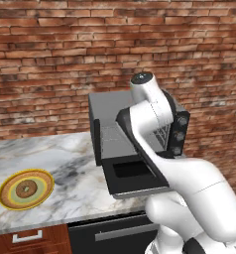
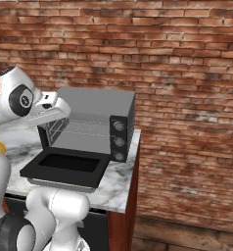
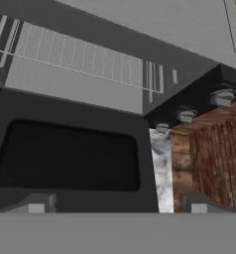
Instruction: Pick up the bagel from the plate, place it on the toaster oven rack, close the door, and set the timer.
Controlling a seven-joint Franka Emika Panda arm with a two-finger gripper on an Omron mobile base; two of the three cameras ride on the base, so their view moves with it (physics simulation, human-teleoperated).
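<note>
On marble counter (image 1: pixel 75 168), toward right end: toaster oven (image 2: pixel 96 105), cavity exposed. Door (image 2: pixel 64 169) dropped flat, ending short of front edge. Toaster oven rack (image 3: pixel 85 57) bare inside cavity. Near left front corner: plate (image 1: pixel 6 198), bagel (image 1: pixel 26 189) centred on it. Above door: gripper (image 3: pixel 115 208), jaws spread wide, gripping nothing.
</note>
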